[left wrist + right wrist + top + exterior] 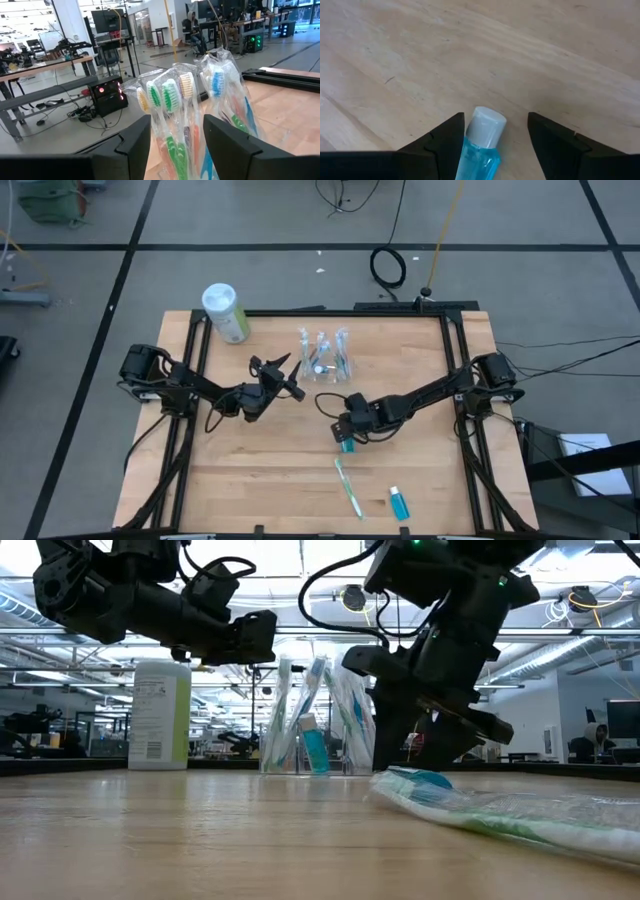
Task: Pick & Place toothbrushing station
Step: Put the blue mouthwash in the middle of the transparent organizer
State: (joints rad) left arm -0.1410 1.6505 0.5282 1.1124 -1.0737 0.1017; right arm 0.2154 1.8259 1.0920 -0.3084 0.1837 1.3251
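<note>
Two arms get ready at the toothbrush holder

The toothbrushing station (325, 358) stands at upper middle, full of wrapped brushes. The left gripper (287, 375), fingers apart, faces it. The right gripper (346, 438), fingers apart, hangs over a small blue bottle (479, 150), likely to grab it.

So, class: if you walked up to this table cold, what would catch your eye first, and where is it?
Probably the clear holder bristling with bagged toothbrushes at the table's far middle, with the left gripper open just beside it. Next, the right gripper, open around a small blue bottle lying on the wood nearer the front.
</note>
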